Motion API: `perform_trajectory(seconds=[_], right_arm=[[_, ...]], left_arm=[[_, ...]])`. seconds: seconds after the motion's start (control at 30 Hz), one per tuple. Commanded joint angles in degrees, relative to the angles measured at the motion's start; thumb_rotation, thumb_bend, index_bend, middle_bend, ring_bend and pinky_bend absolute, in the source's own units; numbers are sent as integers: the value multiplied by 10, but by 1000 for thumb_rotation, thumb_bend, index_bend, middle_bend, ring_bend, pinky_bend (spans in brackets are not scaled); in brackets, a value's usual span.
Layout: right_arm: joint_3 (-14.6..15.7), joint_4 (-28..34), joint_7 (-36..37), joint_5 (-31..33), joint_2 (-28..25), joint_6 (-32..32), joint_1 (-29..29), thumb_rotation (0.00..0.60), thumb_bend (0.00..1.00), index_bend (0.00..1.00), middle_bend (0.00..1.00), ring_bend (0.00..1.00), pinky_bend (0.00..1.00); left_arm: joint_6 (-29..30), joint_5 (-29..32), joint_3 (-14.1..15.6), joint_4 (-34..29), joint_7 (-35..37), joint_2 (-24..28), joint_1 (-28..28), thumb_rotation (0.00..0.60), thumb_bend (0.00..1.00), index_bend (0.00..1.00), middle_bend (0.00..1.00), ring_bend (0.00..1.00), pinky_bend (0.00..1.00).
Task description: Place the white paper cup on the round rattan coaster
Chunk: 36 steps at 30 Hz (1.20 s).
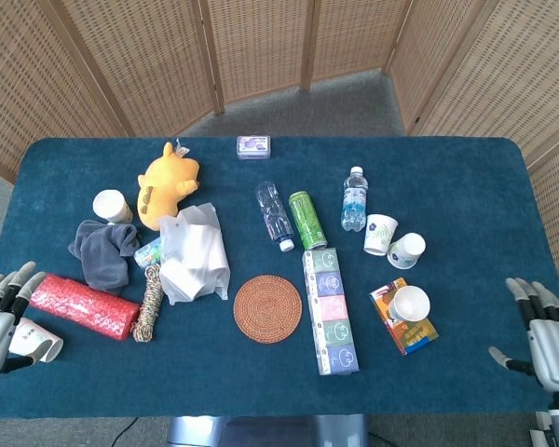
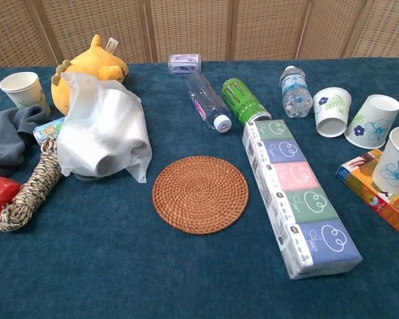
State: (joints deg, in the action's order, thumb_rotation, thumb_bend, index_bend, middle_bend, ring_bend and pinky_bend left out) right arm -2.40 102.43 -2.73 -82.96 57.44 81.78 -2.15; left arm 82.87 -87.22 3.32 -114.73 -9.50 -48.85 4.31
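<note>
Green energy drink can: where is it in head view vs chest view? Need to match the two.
Head view: the green can lies on its side just right of centre, between two clear bottles.
Chest view: the green can lies upper middle, its end close to the top of the long tissue pack.
Shared landmark: the round rattan coaster, below and left of the can in both views.

paper cups (image 1: 392, 244): 5 | bottles (image 1: 274, 215): 2 | can (image 1: 307, 220): 1 | coaster (image 1: 267, 308): 1 | tissue pack (image 1: 330, 310): 1 | plush (image 1: 167, 184): 1 | rope (image 1: 148, 303): 1
</note>
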Motion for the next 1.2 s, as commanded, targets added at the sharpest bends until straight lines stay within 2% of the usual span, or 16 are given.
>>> perform_trajectory(seconds=[0.03, 0.27, 0.57, 0.9, 1.0, 1.07, 1.2], right_arm=[[2, -3, -9, 3, 14, -26, -16, 600, 0, 0, 0, 0, 168], [-5, -3, -12, 31, 29, -86, -49, 600, 0, 0, 0, 0, 192], [-23, 2, -46, 74, 43, -135, -89, 600, 0, 0, 0, 0, 214], [-28, 8, -88, 109, 78, -177, -127, 600, 0, 0, 3, 0, 251], [-32, 3, -96, 124, 89, -185, -137, 600, 0, 1, 41, 10, 264], [-33, 0, -100, 129, 93, -186, -141, 600, 0, 13, 100, 44, 271], [-32, -7, -110, 133, 105, -182, -145, 600, 12, 86, 199, 120, 286]], left_arm=[[1, -1, 0, -1, 1, 2, -2, 600, 275, 0, 0, 0, 0], [0, -6, 2, -5, 7, 7, -5, 600, 275, 0, 0, 0, 0], [-7, -11, 3, -5, 7, 6, -5, 600, 274, 0, 0, 0, 0], [-15, -6, 2, -4, 9, 6, -4, 600, 274, 0, 0, 0, 0], [-17, -2, 1, -3, 12, 7, -4, 600, 275, 0, 0, 0, 0], [-17, 0, -1, -2, 14, 8, -4, 600, 274, 0, 0, 0, 0], [-18, 2, -2, -1, 18, 9, -3, 600, 274, 0, 0, 0, 0]])
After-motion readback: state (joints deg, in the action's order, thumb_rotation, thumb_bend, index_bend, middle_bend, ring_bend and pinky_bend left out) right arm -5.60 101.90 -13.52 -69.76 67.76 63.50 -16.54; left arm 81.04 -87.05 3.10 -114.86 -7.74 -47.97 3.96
